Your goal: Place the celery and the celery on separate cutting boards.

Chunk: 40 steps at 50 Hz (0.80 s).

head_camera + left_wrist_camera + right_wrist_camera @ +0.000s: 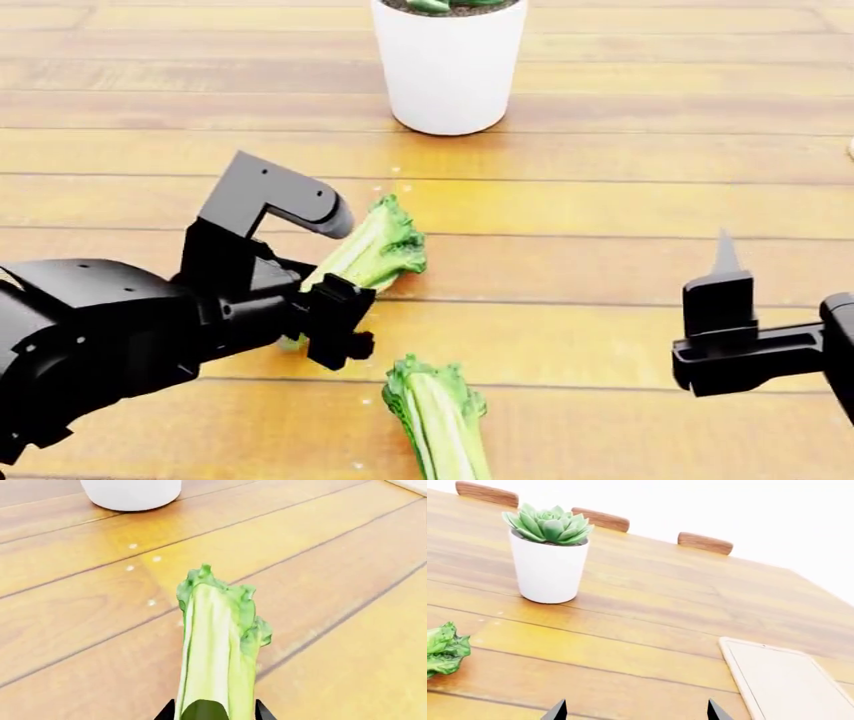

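The orange-brown plank tabletop (641, 210) is spread under everything. One pale beige rectangular cutting board (780, 677) with rounded corners is seen flat on it in the right wrist view, well apart from the white cylindrical pot (449, 65) holding a green succulent. The black left gripper (327, 300) is clenched on one pale green celery bunch (367, 252), its stalk pinched between the fingers and its leafy top projected beyond them. The second celery bunch (435, 415) is left lying on the tabletop nearer the robot. The right gripper (636, 712) is held released above bare planks, grasping nothing.
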{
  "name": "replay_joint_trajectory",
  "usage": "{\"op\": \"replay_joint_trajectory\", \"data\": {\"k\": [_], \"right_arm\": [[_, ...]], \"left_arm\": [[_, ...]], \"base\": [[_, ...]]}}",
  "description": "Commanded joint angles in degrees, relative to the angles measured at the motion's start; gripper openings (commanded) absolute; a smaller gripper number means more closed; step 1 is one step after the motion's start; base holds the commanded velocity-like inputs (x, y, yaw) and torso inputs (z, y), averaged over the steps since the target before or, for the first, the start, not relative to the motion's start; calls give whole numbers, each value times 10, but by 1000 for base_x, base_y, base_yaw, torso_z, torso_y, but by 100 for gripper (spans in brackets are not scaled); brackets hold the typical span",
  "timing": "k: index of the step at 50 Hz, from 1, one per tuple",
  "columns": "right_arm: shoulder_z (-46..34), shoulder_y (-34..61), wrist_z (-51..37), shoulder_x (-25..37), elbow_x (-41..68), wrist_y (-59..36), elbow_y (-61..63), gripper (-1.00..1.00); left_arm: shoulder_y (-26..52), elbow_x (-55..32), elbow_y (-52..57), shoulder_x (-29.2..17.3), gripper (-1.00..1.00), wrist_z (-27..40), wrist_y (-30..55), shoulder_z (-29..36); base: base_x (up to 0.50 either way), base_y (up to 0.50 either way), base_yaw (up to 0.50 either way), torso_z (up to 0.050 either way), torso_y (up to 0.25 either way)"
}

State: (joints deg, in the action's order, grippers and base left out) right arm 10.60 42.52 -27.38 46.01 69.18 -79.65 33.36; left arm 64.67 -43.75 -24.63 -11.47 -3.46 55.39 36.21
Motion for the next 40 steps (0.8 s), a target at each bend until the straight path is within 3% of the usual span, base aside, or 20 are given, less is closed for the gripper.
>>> {"op": "replay_joint_trajectory", "data": {"k": [1, 4, 9, 14, 20, 22, 28, 40], "right_arm": [[4, -3, -1, -14, 6, 5, -3, 100], [6, 17, -7, -23, 37, -3, 8, 100], [14, 62, -136, -48, 205, -48, -35, 100], [-95, 134, -312, -27, 441, 13, -104, 100], [-242, 226, -444, -14, 627, 97, -107, 100], [-303, 250, -481, -10, 635, 80, -105, 100], [-391, 252, -556, -25, 711, 147, -56, 100], [-434, 215, -564, -65, 683, 191, -55, 100]], "left_arm": [[-9, -33, 81, -21, -100, 36, 29, -36], [-4, -33, 134, -42, -100, 67, 43, -43], [-11, -58, 199, -80, -100, 109, 78, -77], [3, -116, 298, -122, -100, 165, 147, -135], [42, -128, 301, -129, -100, 183, 159, -164], [53, -130, 295, -129, -100, 175, 163, -160], [58, -153, 323, -129, -100, 203, 185, -179], [48, -173, 342, -151, -100, 219, 185, -211]], "base": [[0, 0, 0, 0, 0], [0, 0, 0, 0, 0], [0, 0, 0, 0, 0], [0, 0, 0, 0, 0], [0, 0, 0, 0, 0], [0, 0, 0, 0, 5], [0, 0, 0, 0, 0], [0, 0, 0, 0, 0]]}}
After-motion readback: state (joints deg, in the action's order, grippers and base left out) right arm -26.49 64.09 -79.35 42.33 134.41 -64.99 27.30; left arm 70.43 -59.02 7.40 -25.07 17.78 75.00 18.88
